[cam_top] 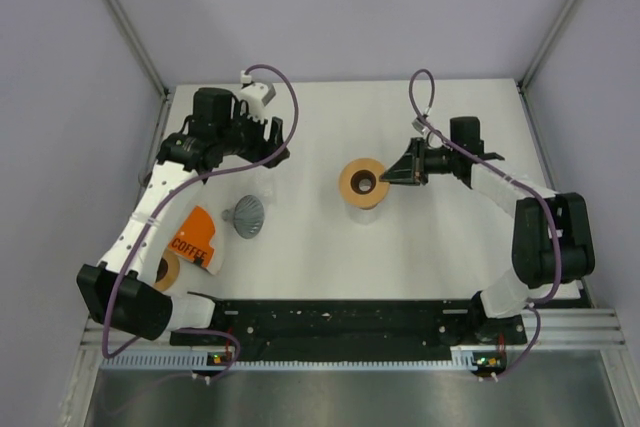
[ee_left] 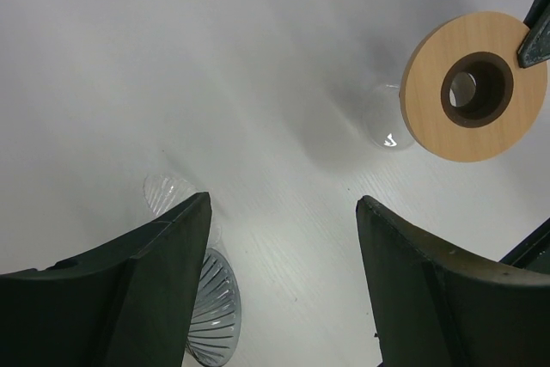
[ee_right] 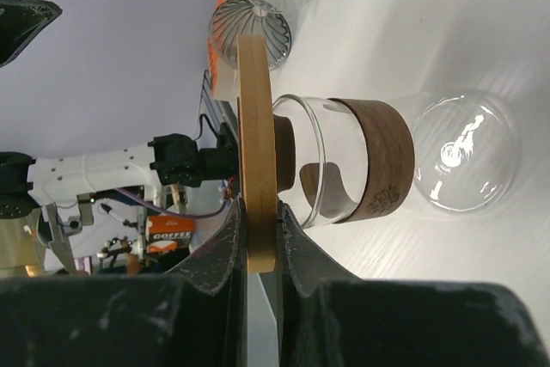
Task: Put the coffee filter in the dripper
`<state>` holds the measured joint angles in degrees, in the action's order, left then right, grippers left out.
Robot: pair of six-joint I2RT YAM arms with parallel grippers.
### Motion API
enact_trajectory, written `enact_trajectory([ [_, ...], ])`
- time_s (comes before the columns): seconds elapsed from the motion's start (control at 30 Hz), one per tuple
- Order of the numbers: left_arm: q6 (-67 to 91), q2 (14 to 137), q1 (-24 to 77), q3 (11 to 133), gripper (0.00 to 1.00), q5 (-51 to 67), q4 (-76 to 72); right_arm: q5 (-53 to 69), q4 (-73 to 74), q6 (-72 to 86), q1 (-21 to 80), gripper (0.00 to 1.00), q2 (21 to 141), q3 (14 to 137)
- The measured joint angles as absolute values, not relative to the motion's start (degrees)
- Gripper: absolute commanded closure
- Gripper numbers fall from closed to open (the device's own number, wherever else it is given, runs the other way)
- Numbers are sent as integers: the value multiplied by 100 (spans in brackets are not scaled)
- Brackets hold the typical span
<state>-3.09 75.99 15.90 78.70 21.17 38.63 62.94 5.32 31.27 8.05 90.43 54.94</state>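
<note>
My right claw (cam_top: 392, 178) clamps the stand's wooden ring (cam_top: 348, 185) mid-tabletop, my left claw (ee_left: 284, 204) hangs open near the ribbed dripper (cam_top: 248, 215), and next I need a filter, probably from the orange pack (cam_top: 195, 237) beside it.

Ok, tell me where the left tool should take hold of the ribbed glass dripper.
Probably its wide rim, from above: the dripper seems to lie on its side, so the open left tool could pinch the thin wall, one finger inside.

The left tool (ee_left: 279, 212) stands spread wide, the right tool (ee_right: 260, 225) pinched tight.
</note>
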Motion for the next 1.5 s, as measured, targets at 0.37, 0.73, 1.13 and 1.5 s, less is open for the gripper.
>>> enact_trajectory([
  [0.37, -338, 7461, 1590, 7822, 26, 2137, 3861, 5706, 1299, 2545, 799, 59, 9190, 5789],
  [0.73, -449, 7452, 1590, 7811, 23, 2132, 3872, 4864, 2134, 1975, 797, 49, 9212, 6278],
  [1.13, -1236, 7929, 1562, 7476, 23, 541, 4451, 2700, 2834, 1551, 794, 38, 7933, 6589],
  [1.5, -1127, 9391, 1551, 7721, 33, -486, 4025, 1673, 3114, 1201, 797, 36, 7644, 6593],
])
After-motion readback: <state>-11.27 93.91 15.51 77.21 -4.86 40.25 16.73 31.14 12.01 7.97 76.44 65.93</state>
